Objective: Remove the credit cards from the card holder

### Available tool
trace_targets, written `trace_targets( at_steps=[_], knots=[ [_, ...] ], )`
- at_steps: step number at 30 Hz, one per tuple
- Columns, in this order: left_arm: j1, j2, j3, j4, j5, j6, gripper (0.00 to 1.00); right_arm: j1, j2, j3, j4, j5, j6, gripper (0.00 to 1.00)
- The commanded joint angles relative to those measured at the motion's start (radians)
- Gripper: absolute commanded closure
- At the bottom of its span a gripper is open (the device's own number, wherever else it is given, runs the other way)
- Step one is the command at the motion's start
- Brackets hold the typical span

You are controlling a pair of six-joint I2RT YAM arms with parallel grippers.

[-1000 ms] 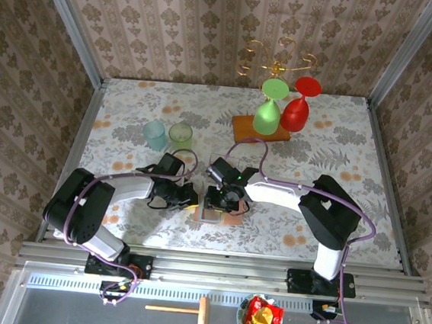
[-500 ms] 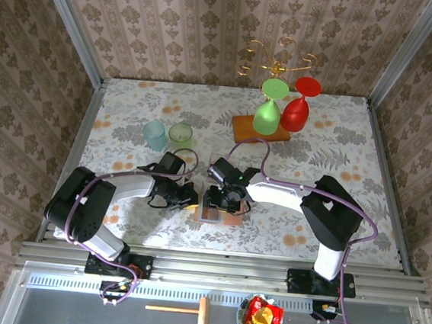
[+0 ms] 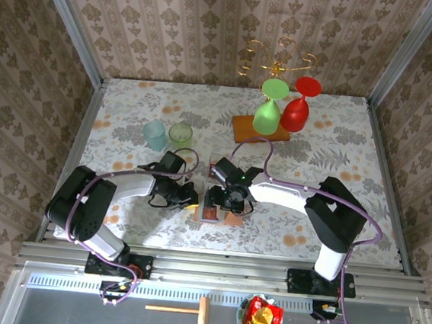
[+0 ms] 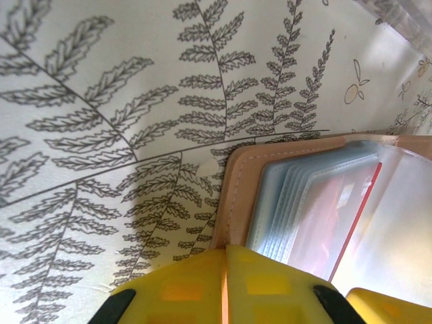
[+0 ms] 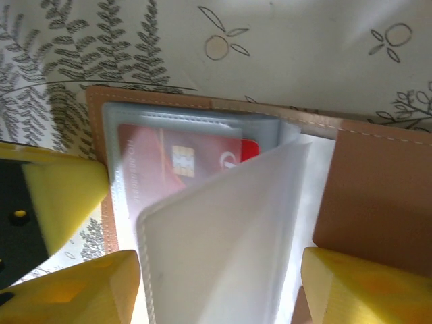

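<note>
Brown leather bifold card holder (image 5: 378, 196) looks floppy; its thin, stiff, slick red credit cards (image 5: 182, 158) probably need an edge pinch; left gripper (image 4: 225, 260) jaws pressed together, right gripper (image 5: 216, 270) jaws spread.

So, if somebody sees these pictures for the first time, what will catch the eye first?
Probably the bright green goblet and the red goblet, hanging from the gold rack at the far side of the table. Next, the card holder lying open near the front middle, with a red credit card showing through a clear sleeve in the right wrist view.
</note>
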Motion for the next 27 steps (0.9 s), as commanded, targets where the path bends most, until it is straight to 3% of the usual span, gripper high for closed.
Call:
trace_targets(
  at_steps=[1,6,16,27],
  knots=[
    [-0.006,0.044,-0.012,-0.08,-0.054,0.025,0.9,-0.005,-0.034,-0.014,-0.058,0.054,-0.006,0.35],
    [-0.006,0.05,-0.004,-0.078,-0.052,0.026,0.9,-0.01,-0.058,-0.018,-0.074,0.07,-0.007,0.36],
    [-0.006,0.041,0.022,-0.104,-0.054,0.033,0.9,-0.051,-0.116,-0.065,-0.128,0.098,-0.033,0.51],
    [-0.006,-0.02,0.043,-0.141,-0.063,0.022,0.9,-0.071,-0.124,-0.116,-0.177,0.158,-0.066,0.53]
  ],
)
